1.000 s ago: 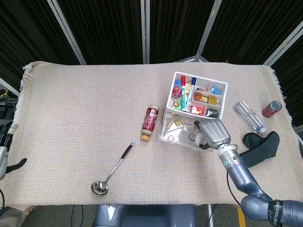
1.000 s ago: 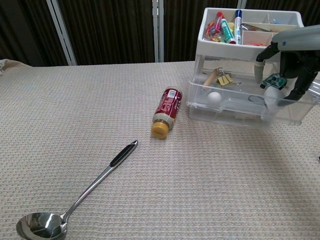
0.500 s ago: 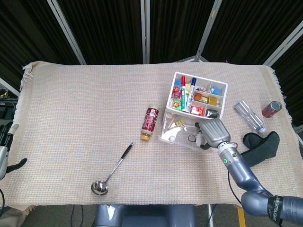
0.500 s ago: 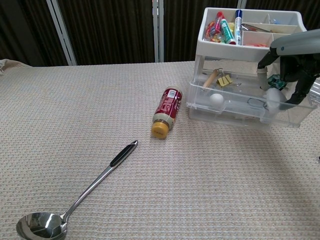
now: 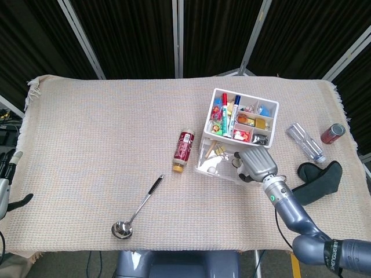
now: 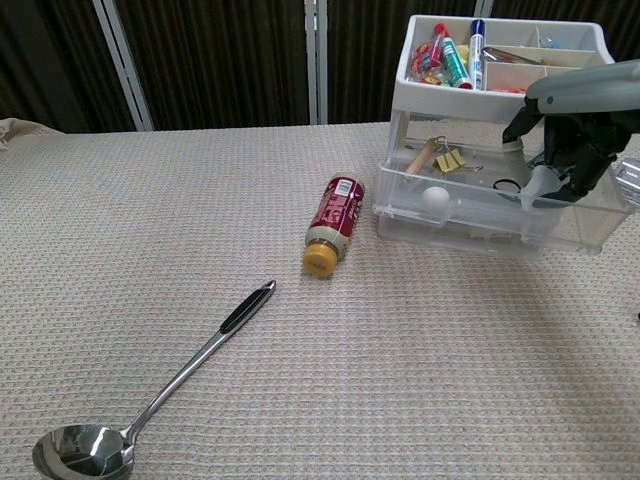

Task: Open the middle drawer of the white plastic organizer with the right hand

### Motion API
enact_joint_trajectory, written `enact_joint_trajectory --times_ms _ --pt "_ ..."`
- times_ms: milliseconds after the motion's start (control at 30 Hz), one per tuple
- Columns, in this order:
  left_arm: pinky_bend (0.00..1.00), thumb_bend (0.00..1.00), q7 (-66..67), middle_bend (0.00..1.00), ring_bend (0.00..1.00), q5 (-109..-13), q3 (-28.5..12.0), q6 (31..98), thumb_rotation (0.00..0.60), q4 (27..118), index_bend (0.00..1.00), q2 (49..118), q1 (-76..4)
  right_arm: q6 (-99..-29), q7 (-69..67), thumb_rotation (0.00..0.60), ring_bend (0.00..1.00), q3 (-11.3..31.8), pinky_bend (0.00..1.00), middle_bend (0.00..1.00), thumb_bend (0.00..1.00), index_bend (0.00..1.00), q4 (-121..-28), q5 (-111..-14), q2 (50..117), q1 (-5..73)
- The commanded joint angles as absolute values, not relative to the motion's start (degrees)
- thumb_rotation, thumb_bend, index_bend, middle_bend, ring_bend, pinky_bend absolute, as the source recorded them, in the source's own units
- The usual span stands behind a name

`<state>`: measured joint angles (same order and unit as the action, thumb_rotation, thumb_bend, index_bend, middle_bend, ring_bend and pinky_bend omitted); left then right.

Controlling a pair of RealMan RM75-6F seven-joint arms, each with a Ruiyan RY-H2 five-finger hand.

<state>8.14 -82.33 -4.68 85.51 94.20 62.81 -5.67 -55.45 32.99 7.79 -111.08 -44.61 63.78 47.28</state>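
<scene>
The white plastic organizer [image 5: 243,119] [image 6: 500,75] stands right of centre, its top tray full of markers and small items. A clear drawer [image 5: 217,164] [image 6: 470,212] below the tray is pulled out toward me; it holds a clothespin, binder clips, a white ball and a dark ring. My right hand [image 5: 256,164] [image 6: 565,140] is at the drawer's right front end, its fingers curled down over the front wall into the drawer. My left hand [image 5: 7,185] hangs off the table's left edge, fingers apart and holding nothing.
A red bottle [image 5: 184,150] [image 6: 335,222] lies just left of the drawer. A metal ladle [image 5: 136,208] [image 6: 170,395] lies front left. A clear plastic bottle [image 5: 306,142], a red can [image 5: 332,133] and a dark cloth [image 5: 317,179] lie right of the organizer.
My right hand has shifted slightly left and back toward the organizer, its fingers reaching deeper into the open drawer. The drawer stays pulled out. My left hand has not moved.
</scene>
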Motion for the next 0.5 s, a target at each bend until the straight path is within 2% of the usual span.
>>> enact_joint_trajectory --times_ms 33,500 --pt "0.0 0.07 8.1 0.0 0.0 -82.3 -4.7 85.5 0.6 94.2 0.0 62.8 -5.7 -55.7 32.9 0.6 1.0 7.7 0.63 1.0 0.23 0.58 -111.3 -44.8 63.8 47.4" --pt "0.0 0.07 7.8 0.0 0.0 -82.6 -4.6 85.8 0.6 94.3 0.0 62.6 -5.6 -57.1 33.7 0.6 1.0 6.4 0.63 1.0 0.32 0.6 -111.0 -44.3 64.5 48.0"
